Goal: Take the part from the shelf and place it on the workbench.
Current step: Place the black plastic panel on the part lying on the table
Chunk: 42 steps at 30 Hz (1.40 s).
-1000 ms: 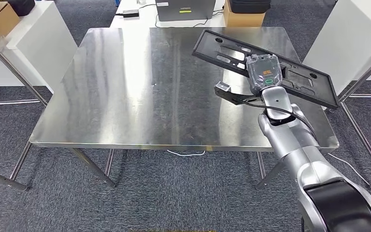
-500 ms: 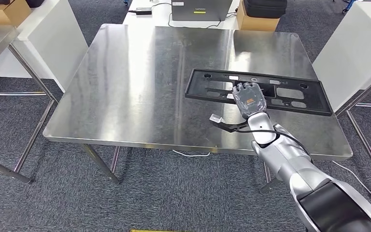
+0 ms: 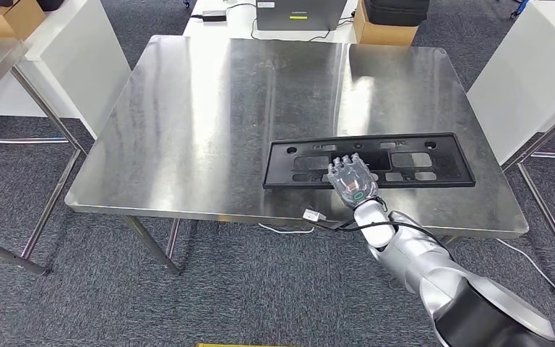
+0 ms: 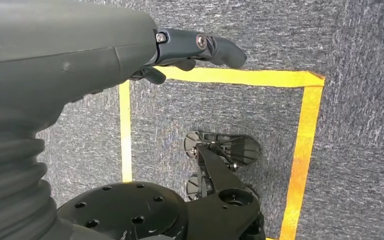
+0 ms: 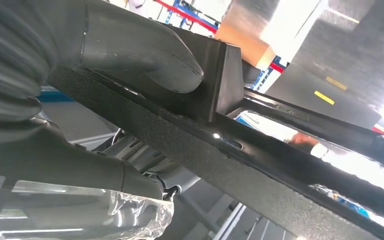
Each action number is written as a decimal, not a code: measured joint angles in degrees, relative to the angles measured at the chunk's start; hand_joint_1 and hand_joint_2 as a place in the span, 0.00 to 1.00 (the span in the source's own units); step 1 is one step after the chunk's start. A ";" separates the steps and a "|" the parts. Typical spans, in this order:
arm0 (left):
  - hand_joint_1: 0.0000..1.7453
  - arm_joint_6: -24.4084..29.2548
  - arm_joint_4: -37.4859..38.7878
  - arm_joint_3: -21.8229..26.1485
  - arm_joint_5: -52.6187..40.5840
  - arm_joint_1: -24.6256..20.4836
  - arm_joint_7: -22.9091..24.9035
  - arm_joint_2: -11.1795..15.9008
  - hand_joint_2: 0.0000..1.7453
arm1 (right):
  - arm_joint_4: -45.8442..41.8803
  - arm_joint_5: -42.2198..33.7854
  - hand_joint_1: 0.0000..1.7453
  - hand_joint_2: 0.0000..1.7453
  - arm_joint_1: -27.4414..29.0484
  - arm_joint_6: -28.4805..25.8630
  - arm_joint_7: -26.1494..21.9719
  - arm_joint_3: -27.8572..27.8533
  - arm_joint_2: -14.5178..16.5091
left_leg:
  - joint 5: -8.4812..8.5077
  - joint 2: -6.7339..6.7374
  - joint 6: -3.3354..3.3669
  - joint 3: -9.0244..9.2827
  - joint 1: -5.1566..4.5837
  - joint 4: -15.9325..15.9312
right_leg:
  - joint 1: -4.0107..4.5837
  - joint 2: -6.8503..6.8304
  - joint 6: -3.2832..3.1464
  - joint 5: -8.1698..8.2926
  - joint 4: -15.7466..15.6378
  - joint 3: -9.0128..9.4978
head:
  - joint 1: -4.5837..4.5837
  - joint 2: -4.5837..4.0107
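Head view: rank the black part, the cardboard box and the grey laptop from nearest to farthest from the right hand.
1. Black part: held by the right hand, near the workbench's front edge.
2. Cardboard box: beyond the workbench's far edge, right of centre.
3. Grey laptop: beyond the far edge, left of the box; close to call.

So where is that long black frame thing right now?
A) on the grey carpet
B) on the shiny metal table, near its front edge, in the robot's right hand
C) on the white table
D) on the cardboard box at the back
B: the black frame lies low over the metal table near its front edge, with the right hand gripping its near rail.
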 joint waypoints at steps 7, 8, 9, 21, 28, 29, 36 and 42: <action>0.00 1.42 0.00 0.51 -0.43 0.23 3.05 0.51 0.00 | 1.02 0.03 0.00 0.00 1.24 -2.33 1.14 0.96 0.66 | 0.00 0.02 0.00 0.05 0.13 -0.01 | 0.01 0.01 -0.01 -0.01 0.00 -0.03 | 0.00 0.00; 0.00 1.36 0.00 0.52 -0.68 0.26 3.81 0.62 0.00 | 1.07 0.02 0.00 0.00 1.52 -2.50 1.14 0.89 0.70 | 0.00 0.02 -0.01 0.06 0.13 -0.01 | 0.01 0.01 -0.01 -0.01 0.00 -0.03 | -0.01 0.00; 0.00 1.26 0.00 0.52 -0.95 0.28 4.56 0.71 0.00 | 1.09 0.02 0.00 0.00 1.80 -2.59 1.08 0.72 0.73 | 0.00 0.02 -0.01 0.07 0.15 -0.01 | 0.01 0.01 -0.01 -0.01 0.00 -0.03 | 0.00 0.00; 0.00 0.72 0.00 0.80 -1.27 0.42 7.68 0.96 0.00 | 1.02 -4.84 0.00 0.00 4.85 -2.71 -12.21 -11.30 1.98 | 0.00 0.03 -0.01 0.12 0.18 -0.02 | 0.01 0.01 -0.02 -0.01 0.01 0.04 | 0.01 0.00; 0.00 0.71 0.00 0.88 -1.19 0.46 7.80 0.96 0.00 | 0.84 -7.93 0.00 0.00 6.49 -1.54 -17.54 -19.15 3.79 | 0.01 0.01 -0.02 0.12 0.18 -0.02 | 0.01 0.01 -0.02 -0.01 0.01 0.03 | 0.00 0.00; 0.00 0.71 0.00 0.89 -1.16 0.47 7.81 0.96 0.00 | 0.58 -8.59 0.00 0.00 6.73 -1.26 -19.10 -20.25 3.98 | 0.01 0.01 -0.02 0.12 0.18 -0.02 | 0.01 0.01 -0.02 -0.01 0.01 0.03 | 0.00 0.00; 0.00 0.72 0.00 0.93 -1.09 0.53 7.81 0.93 0.00 | -5.16 -13.14 0.00 0.00 10.67 -0.41 -31.76 -31.59 6.14 | 0.01 0.03 -0.02 0.10 0.19 -0.02 | 0.02 0.02 -0.02 -0.02 0.03 0.02 | 0.01 0.00; 0.00 0.95 0.00 1.22 -1.08 0.67 7.66 0.78 0.00 | -18.10 -25.56 0.00 0.00 16.92 2.11 -43.19 -37.88 8.02 | 0.00 0.02 -0.03 0.10 0.19 -0.03 | 0.02 0.02 -0.03 -0.03 0.03 0.01 | 0.01 0.00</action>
